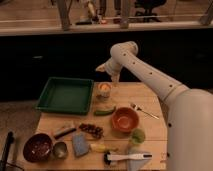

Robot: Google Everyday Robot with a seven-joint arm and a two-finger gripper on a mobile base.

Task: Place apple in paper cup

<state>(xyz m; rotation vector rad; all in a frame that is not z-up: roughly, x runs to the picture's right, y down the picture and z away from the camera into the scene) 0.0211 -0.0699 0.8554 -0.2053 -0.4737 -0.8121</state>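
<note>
**One apple in the cup's mouth**

Nearer than the pincer (pixel 107 75), an orange bowl (pixel 125 120) sits on the worktop (pixel 155 131). Just below the pincer stands the paper cup (pixel 104 95), the apple (pixel 104 88) showing at its rim. Light, firm and smooth, it would likely roll; take it across its widest girth. The cup looks flimsy, easily tipped. Pincer apart or together: apart.
</note>
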